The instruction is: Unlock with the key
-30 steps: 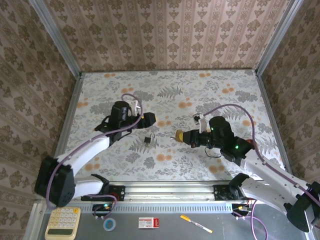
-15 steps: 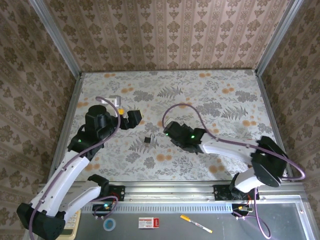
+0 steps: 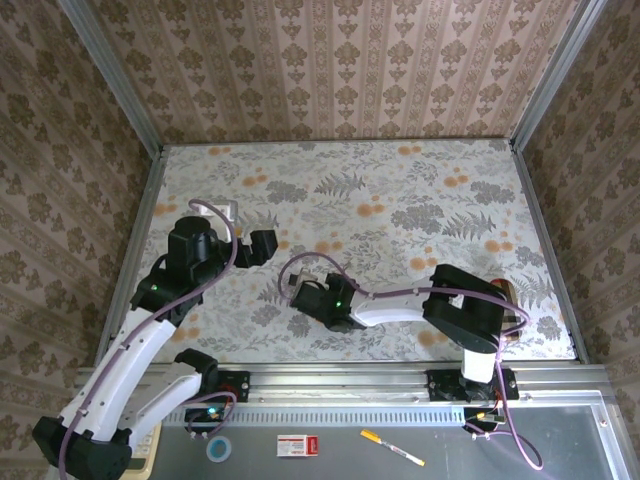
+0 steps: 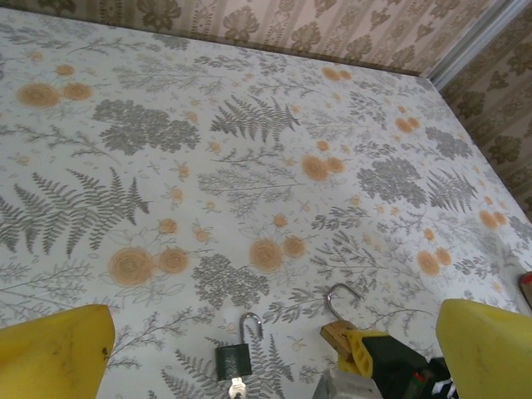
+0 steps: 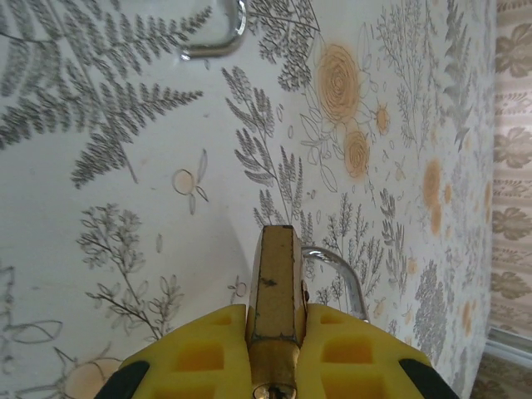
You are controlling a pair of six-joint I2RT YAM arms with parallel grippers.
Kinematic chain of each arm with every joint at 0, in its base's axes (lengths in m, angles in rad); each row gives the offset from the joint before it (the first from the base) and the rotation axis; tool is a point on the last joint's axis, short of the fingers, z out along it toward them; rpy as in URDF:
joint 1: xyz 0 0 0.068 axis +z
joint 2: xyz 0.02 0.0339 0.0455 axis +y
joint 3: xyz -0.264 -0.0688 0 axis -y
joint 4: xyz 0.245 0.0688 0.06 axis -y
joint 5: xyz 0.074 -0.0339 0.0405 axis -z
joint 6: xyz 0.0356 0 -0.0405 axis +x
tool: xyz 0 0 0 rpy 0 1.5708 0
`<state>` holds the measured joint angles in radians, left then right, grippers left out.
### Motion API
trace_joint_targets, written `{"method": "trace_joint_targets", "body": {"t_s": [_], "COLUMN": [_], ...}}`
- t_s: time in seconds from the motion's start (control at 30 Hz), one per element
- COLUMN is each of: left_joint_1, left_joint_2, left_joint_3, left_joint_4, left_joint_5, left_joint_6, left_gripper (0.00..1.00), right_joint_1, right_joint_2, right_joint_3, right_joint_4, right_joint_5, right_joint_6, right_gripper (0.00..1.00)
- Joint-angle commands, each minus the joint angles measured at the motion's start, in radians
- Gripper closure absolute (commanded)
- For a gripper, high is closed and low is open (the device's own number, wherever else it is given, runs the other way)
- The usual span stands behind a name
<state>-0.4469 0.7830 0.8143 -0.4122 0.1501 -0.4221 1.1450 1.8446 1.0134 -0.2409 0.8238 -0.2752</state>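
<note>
A dark padlock lies flat on the table: a black squarish body with an open silvery shackle on top and the key in it below. Its shackle [image 5: 218, 33] also shows at the top of the right wrist view. My right gripper [image 5: 274, 332] is shut on the brass padlock [image 5: 275, 278], whose silvery shackle [image 5: 337, 270] stands open. Brass padlock and right gripper [image 3: 303, 293] sit just right of the key [image 3: 293, 281], apart from it. My left gripper [image 4: 270, 353] hovers open above the key with nothing between its yellow fingers [image 4: 51, 352]. From above, the left gripper [image 3: 262, 245] is up and left of the key.
The flowered table [image 3: 400, 190] is walled at the back and both sides by patterned panels. The right arm folds back across the near right part of the table [image 3: 460, 310]. A small reddish object [image 3: 507, 290] sits beside its elbow.
The right arm has swung left and folded, lowering the brass padlock beside the key. The left gripper has drawn back to the left, away from the key.
</note>
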Motion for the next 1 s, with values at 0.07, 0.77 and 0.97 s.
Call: {"method": "trace_joint_targets", "body": {"t_s": [0.07,0.77,0.97], "left_joint_1": [0.023,0.045,0.05], "left_joint_2": [-0.019,-0.024,-0.028], "left_joint_3": [-0.026,-0.001,-0.005], "left_joint_4": [0.007,-0.026,-0.026], "left_joint_5": [0.002,0.022,0.032], "left_joint_6": [0.014,0.033,0.022], "left_gripper": [0.0,0.0,0.0], "right_joint_1": [0.016,0.003,-0.158], "right_joint_2": [0.054,-0.301,-0.423], "right_joint_3": [0.007,0.047,0.075], "right_joint_4": [0.058,-0.282,-0.352], "right_joint_5": [0.073,-0.215,-0.526], "right_joint_6": [-0.013,0.35,0.575], "right_gripper": [0.91,0.27,0.25]}}
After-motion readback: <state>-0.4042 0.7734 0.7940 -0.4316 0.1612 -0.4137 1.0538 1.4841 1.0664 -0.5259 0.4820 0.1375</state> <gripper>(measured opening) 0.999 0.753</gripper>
